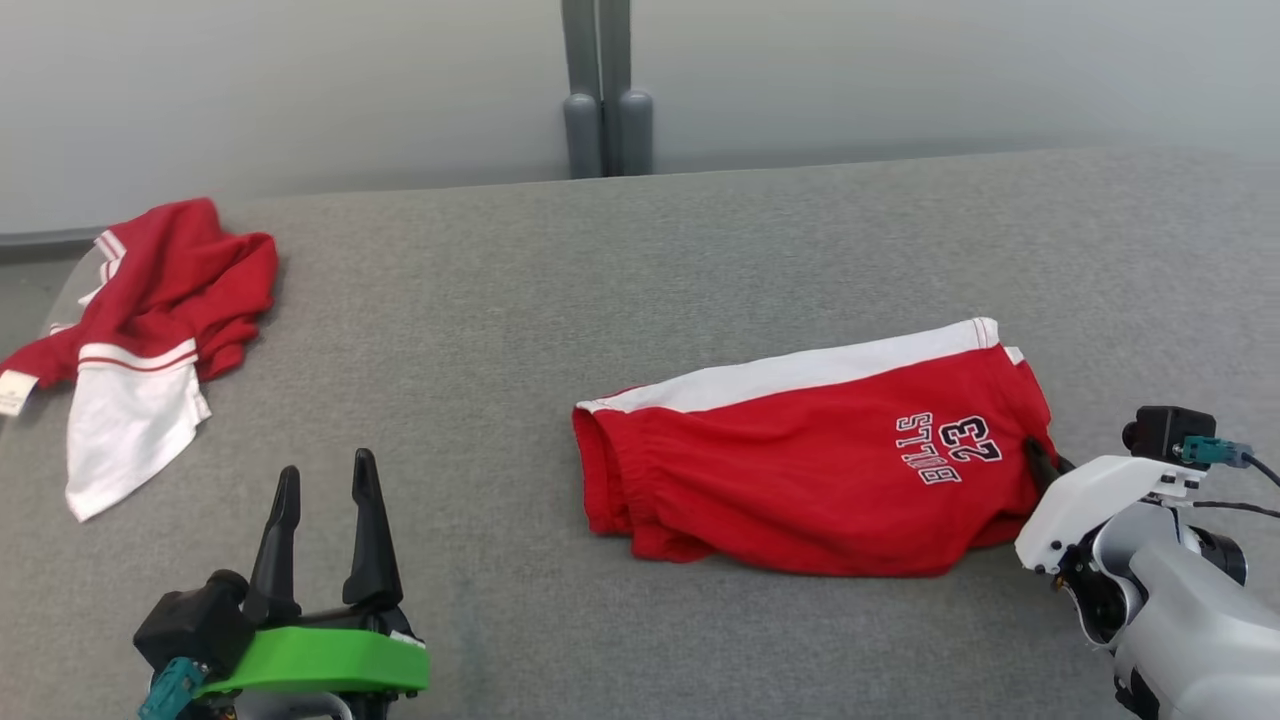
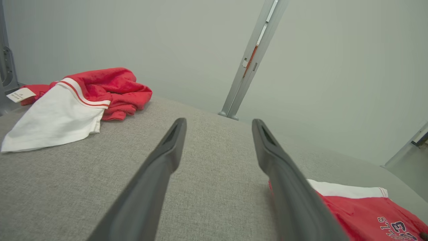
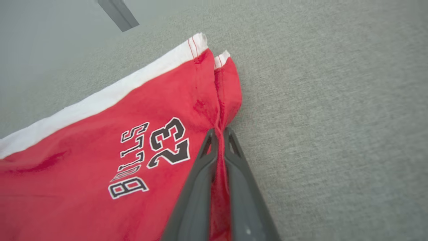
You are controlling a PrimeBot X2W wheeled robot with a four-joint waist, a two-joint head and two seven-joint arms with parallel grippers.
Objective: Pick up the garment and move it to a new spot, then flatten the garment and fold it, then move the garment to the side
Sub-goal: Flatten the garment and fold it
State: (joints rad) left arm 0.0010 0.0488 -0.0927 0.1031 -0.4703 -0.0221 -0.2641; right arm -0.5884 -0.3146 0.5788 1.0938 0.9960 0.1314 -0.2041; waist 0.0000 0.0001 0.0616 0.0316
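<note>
The garment (image 1: 800,460), red shorts with a white side stripe and "BULLS 23" lettering, lies folded on the grey table (image 1: 600,280), right of centre. My right gripper (image 1: 1035,455) comes in from the lower right. It is shut on the garment's right hem, and in the right wrist view a pinch of red cloth (image 3: 100,150) sits between the closed fingers of the right gripper (image 3: 219,132). My left gripper (image 1: 325,470) stands open near the front left, apart from the shorts, nothing between its fingers. In the left wrist view the left gripper (image 2: 219,122) shows the garment (image 2: 367,214) at lower right.
A second crumpled red and white garment (image 1: 150,320) with a paper tag lies at the table's far left edge, also seen as the crumpled garment (image 2: 77,100). Grey posts (image 1: 605,100) stand behind the table's back edge against a pale wall.
</note>
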